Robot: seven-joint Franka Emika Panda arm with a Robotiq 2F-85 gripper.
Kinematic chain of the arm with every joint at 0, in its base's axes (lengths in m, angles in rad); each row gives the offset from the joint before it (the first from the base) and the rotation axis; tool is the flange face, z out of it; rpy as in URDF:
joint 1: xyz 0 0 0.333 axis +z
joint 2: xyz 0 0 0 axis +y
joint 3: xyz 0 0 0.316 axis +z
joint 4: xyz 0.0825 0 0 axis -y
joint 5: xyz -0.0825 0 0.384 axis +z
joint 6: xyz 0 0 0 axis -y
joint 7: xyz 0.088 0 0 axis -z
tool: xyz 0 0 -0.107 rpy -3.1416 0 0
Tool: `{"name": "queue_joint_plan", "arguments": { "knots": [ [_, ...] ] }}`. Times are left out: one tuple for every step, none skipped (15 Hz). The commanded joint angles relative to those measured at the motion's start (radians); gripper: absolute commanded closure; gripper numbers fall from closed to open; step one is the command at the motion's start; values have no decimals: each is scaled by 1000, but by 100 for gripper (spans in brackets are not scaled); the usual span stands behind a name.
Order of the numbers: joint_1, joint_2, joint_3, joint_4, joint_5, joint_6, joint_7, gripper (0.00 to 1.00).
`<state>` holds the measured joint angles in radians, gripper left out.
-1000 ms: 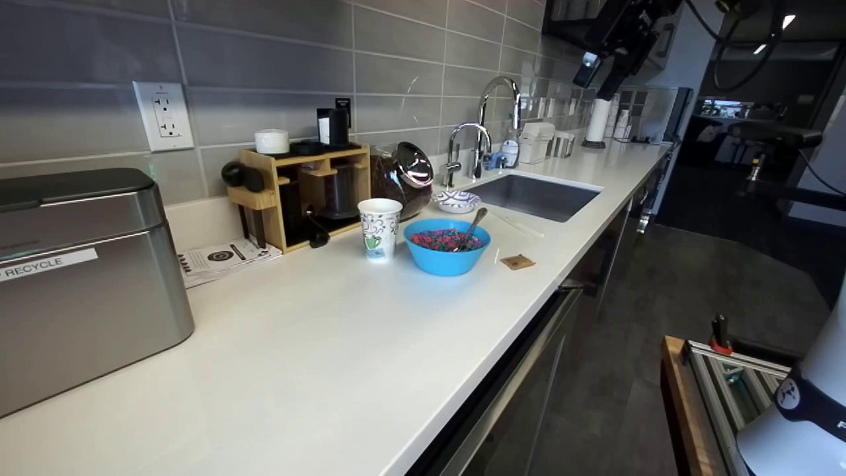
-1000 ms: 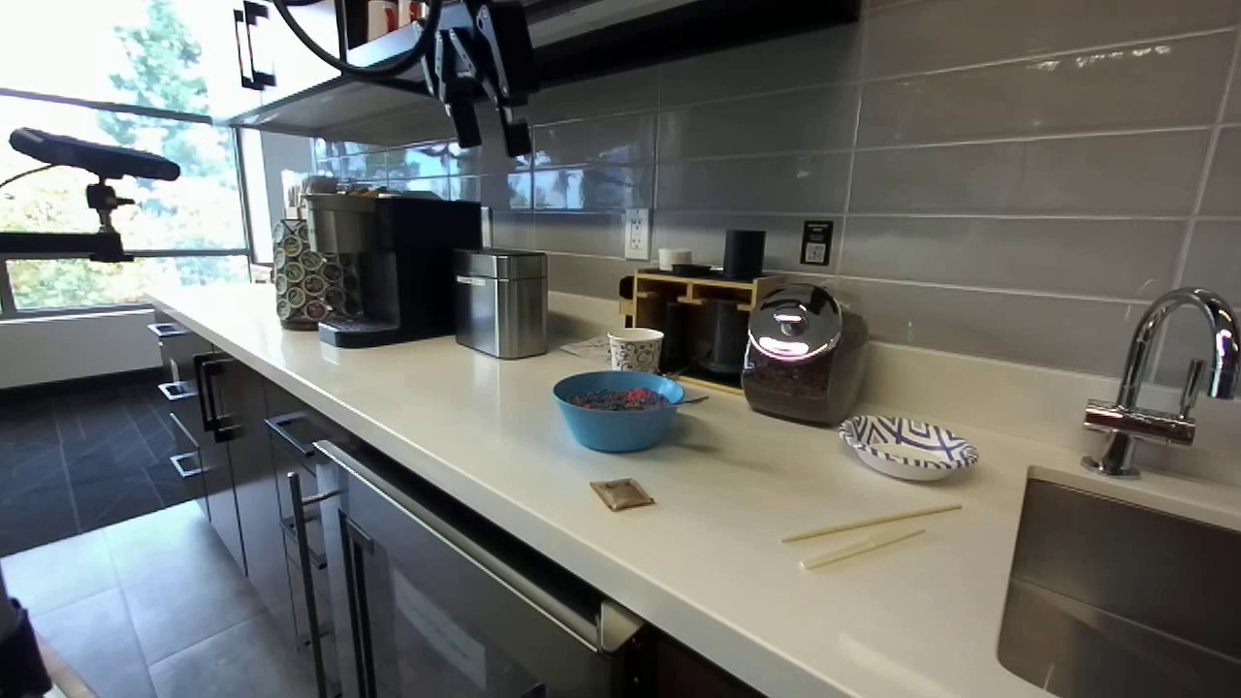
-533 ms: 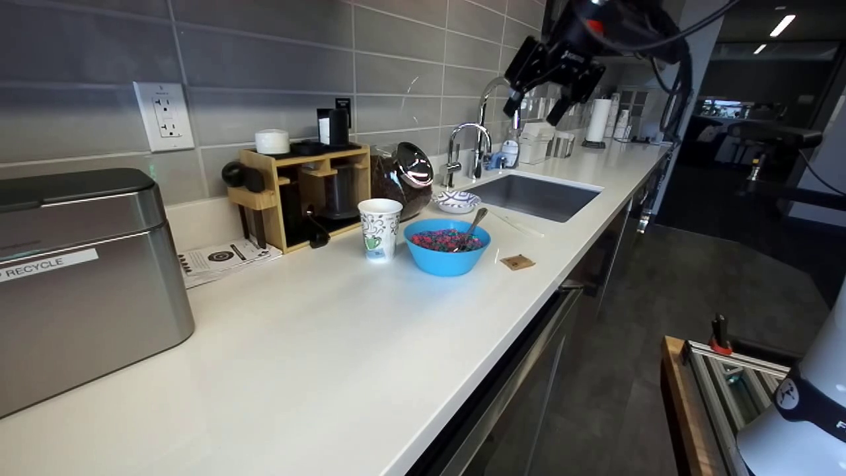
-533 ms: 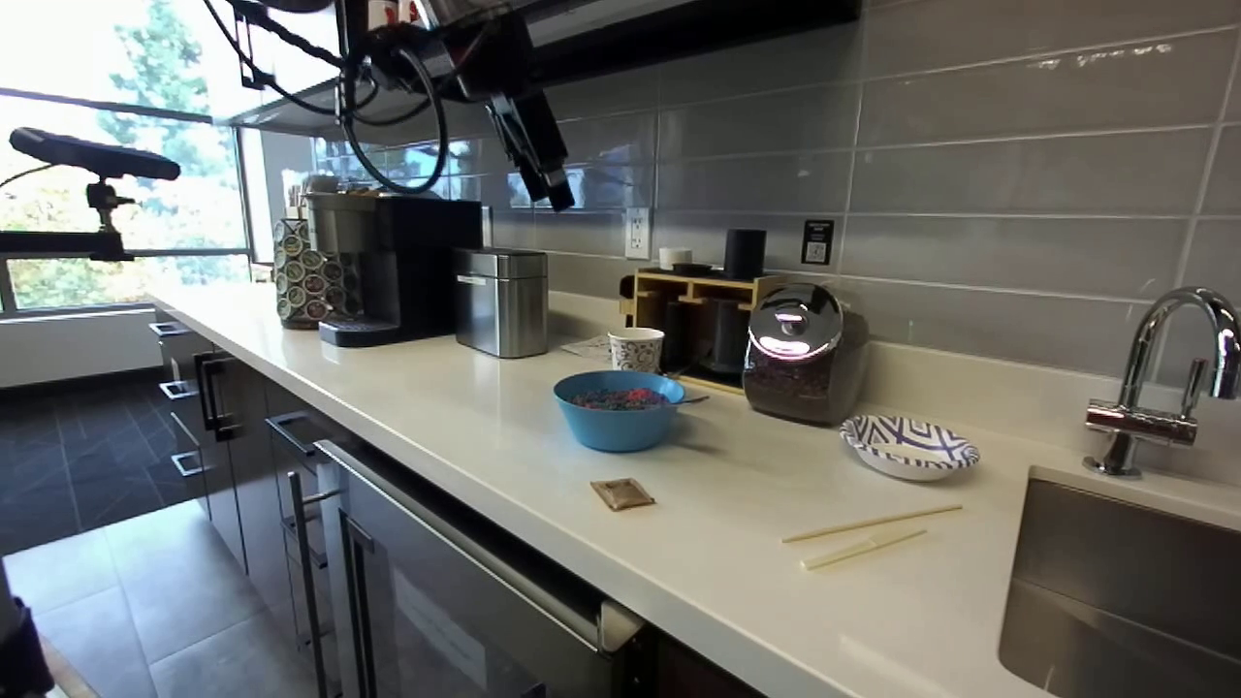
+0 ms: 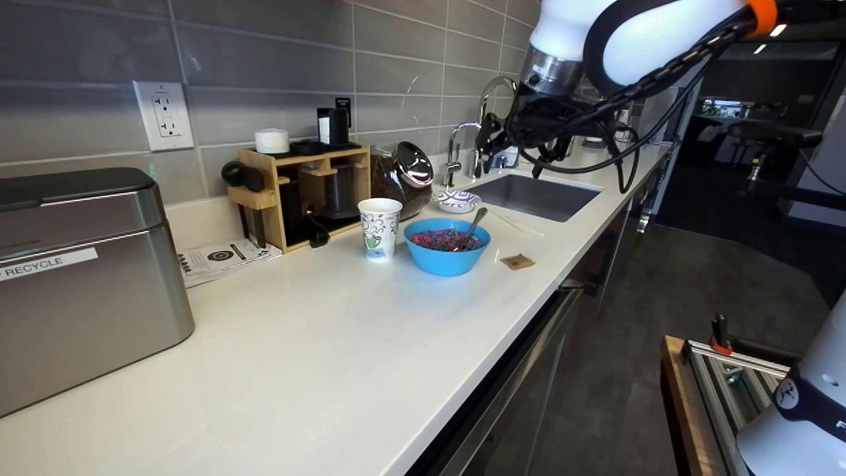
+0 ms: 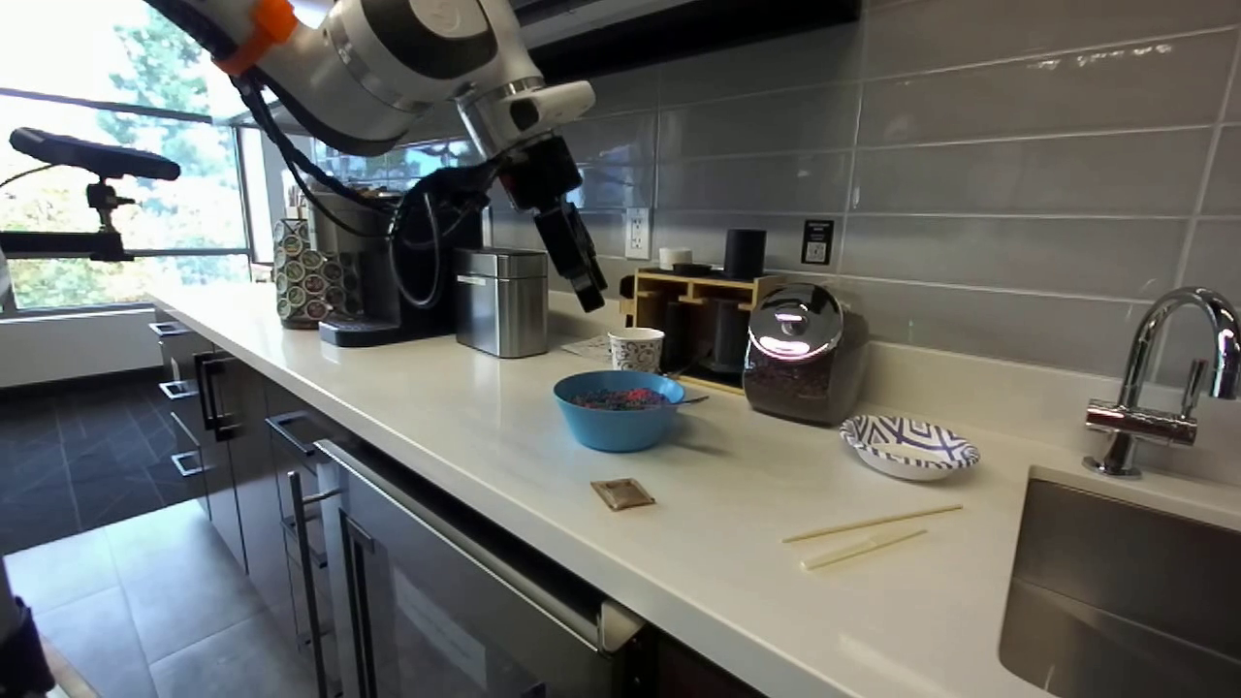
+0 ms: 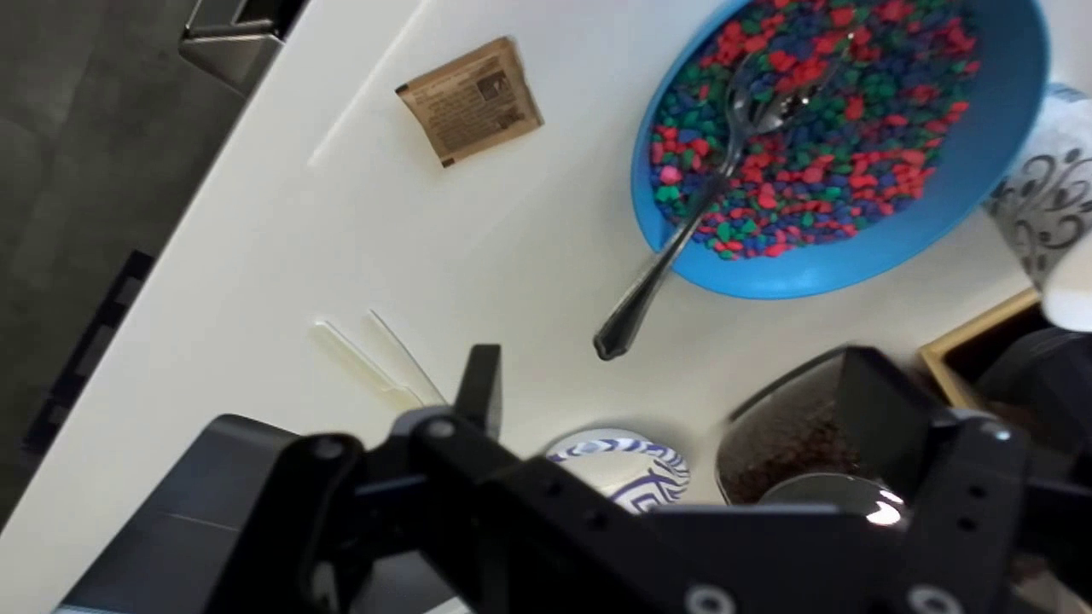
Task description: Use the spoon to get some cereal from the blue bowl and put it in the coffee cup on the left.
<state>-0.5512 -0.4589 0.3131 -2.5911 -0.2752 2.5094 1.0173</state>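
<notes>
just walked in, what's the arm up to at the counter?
The robot arm hangs over the counter, its gripper open and holding nothing. The spoon rests in the blue bowl, its head in the red, green and blue cereal, its handle sticking out past the rim. The paper cup stands upright beside the bowl; its bottom rests on the counter. The job is to spoon cereal into the cup; the spoon isn't grasped yet.

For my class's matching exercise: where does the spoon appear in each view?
In an exterior view: spoon just right of centre.
In an exterior view: spoon just below and right of centre.
Wrist view: spoon right of centre, mostly upper half.
Shared landmark: blue bowl holding it.
</notes>
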Motion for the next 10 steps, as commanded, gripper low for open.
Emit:
{"name": "queue_joint_plan", "arguments": {
  "knots": [
    [51, 30, -54, 5, -57, -6, 56, 0],
    [46, 42, -51, 7, -60, -1, 66, 0],
    [45, 47, -52, 8, -61, -1, 70, 0],
    [44, 48, -51, 10, -61, -1, 71, 0],
    [44, 48, -51, 12, -61, -1, 73, 0],
    [29, 60, -37, 17, -70, 9, 114, 0],
    [26, 79, -31, 27, -77, -30, 153, 0],
    [14, 89, -14, 41, -103, -95, 248, 0],
    [27, 113, -23, 43, -116, -105, 302, 0],
    [35, 129, -23, 44, -146, -128, 364, 0]
  ]
}}
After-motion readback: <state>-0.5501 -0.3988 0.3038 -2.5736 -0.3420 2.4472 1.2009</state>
